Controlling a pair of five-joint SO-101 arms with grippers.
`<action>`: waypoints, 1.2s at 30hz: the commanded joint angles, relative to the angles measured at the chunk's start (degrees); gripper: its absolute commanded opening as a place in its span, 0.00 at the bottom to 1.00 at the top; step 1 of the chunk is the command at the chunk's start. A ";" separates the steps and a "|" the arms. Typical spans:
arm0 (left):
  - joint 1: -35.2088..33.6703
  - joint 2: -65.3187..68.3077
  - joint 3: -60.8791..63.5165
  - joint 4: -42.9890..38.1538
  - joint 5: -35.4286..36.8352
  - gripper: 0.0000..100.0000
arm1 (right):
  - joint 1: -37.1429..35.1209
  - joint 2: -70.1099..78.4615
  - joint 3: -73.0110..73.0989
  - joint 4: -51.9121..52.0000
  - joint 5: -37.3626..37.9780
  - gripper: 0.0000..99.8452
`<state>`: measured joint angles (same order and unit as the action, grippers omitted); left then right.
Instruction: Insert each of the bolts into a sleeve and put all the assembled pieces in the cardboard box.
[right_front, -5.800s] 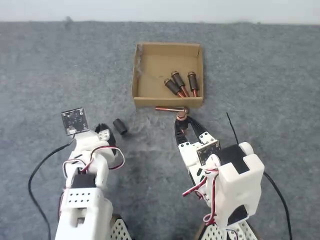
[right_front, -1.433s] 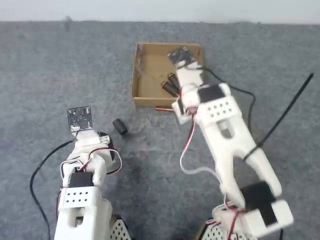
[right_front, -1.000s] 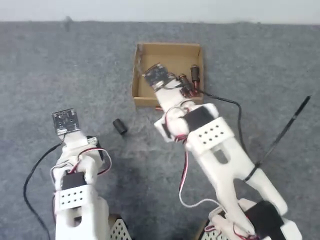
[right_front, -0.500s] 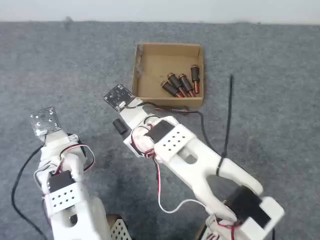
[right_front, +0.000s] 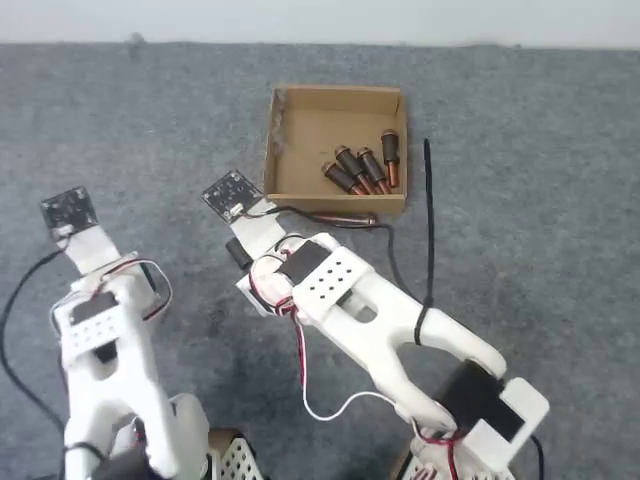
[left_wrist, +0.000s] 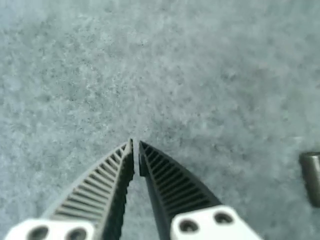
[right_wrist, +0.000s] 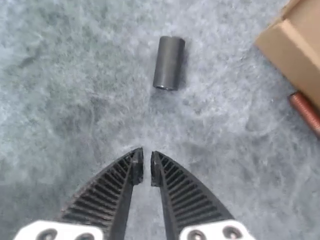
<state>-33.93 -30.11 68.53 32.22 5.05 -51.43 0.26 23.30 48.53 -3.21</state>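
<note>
The cardboard box (right_front: 300, 125) holds several assembled pieces (right_front: 362, 170). One bare copper bolt (right_front: 340, 217) lies on the carpet along the box's near wall; its end (right_wrist: 306, 111) shows beside the box corner (right_wrist: 295, 45). The black sleeve (right_front: 238, 252) lies on its side left of the box, partly under the right arm (right_front: 320, 285). My right gripper (right_wrist: 143, 163) hovers just short of the sleeve (right_wrist: 169, 62), shut and empty. My left gripper (left_wrist: 136, 146) is shut over bare carpet, with the sleeve's edge (left_wrist: 312, 171) off to one side. The left arm (right_front: 100, 310) stands at the far left.
Grey carpet (right_front: 520, 240) covers the whole table. A black cable (right_front: 430, 220) from the right arm stands up right of the box. The right arm stretches diagonally across the middle.
The right arm swung left from the box to the sleeve. The left arm drew away to the left. The box holds one more piece than at first.
</note>
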 joint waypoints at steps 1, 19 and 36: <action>-0.35 1.67 -4.44 -1.41 3.69 0.01 | -1.10 0.04 -3.25 -3.38 -0.79 0.01; -1.23 2.02 -4.97 -1.58 4.48 0.01 | -2.24 15.25 -18.29 -6.37 -0.53 0.12; -1.14 2.37 -4.97 -1.67 4.22 0.01 | 0.22 28.44 -29.01 -5.05 -0.44 0.12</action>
<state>-35.16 -27.82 66.59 31.87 8.92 -51.87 28.66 -1.58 42.64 -3.56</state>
